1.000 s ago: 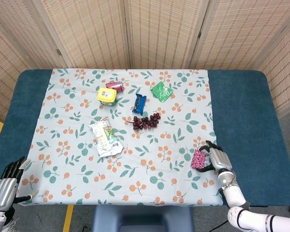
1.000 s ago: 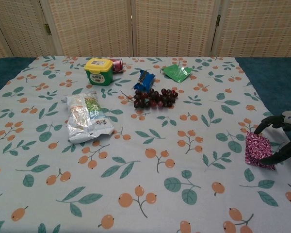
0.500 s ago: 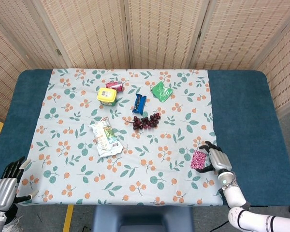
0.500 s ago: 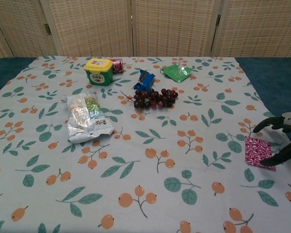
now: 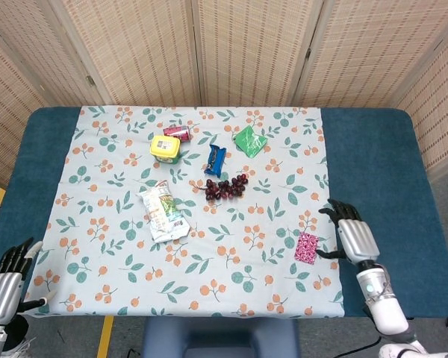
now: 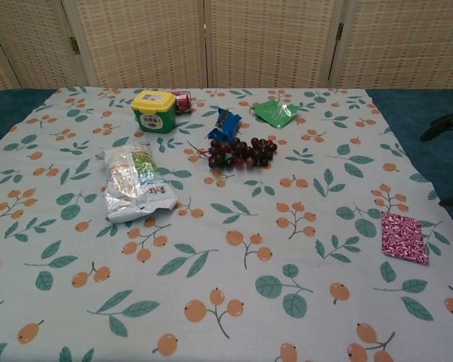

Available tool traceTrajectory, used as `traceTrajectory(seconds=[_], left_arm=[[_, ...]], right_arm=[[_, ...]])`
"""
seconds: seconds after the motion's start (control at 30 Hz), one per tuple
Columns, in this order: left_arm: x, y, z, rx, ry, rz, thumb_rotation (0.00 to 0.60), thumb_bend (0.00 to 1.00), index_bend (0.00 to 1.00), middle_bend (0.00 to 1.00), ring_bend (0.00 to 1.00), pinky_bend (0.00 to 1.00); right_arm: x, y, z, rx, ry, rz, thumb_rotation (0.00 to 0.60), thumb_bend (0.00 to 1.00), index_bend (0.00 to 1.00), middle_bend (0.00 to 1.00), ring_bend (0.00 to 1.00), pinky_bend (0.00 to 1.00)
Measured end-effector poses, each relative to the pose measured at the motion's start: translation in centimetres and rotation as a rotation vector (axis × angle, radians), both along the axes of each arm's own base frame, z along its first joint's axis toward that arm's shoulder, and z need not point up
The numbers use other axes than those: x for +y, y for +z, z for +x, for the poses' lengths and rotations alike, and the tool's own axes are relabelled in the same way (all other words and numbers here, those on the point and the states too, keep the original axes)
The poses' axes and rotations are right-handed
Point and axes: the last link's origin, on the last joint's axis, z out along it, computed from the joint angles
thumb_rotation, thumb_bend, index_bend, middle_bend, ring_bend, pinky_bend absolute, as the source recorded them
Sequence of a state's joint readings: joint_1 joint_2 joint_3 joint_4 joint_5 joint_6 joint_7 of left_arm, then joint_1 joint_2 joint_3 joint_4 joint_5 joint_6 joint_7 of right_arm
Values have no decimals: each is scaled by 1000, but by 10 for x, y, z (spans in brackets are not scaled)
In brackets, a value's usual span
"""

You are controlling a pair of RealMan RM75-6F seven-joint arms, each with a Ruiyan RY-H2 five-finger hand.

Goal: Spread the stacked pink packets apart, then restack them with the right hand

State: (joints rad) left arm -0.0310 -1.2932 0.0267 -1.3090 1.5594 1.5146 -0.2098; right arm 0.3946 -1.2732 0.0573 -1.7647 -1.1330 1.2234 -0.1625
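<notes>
Floral tablecloth (image 5: pixel 119 224) holds pink packets (image 5: pixel 307 247); labels elsewhere too small to read.

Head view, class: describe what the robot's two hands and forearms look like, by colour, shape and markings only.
Both hands are silver-grey with a flat back plate and slim black fingers. The right hand sits on a white, rounded forearm with a small green light at the wrist. The left hand shows the same silver plate and dark fingers at the frame's corner.
</notes>
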Motion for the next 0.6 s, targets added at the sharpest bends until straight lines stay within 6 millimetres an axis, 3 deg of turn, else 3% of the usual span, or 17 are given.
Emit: traceTrajectory(seconds=[0.23,0.43,0.6], left_arm=[[2,7,14,28,-19,50,600,195,17,0,39,0],[4,10,26,41,-36,85,600,196,18,0,39,0],[3,14,31,44,-44,117,600,196,22,0,38,0]], right_arm=[[42,48,-13,9,117,-158,560,98,208,116,11,0],[72,61,-25,32,112,-196,560,98,208,111,4,0],[82,64,-33,14,100,-219,559,98,208,110,0,0]])
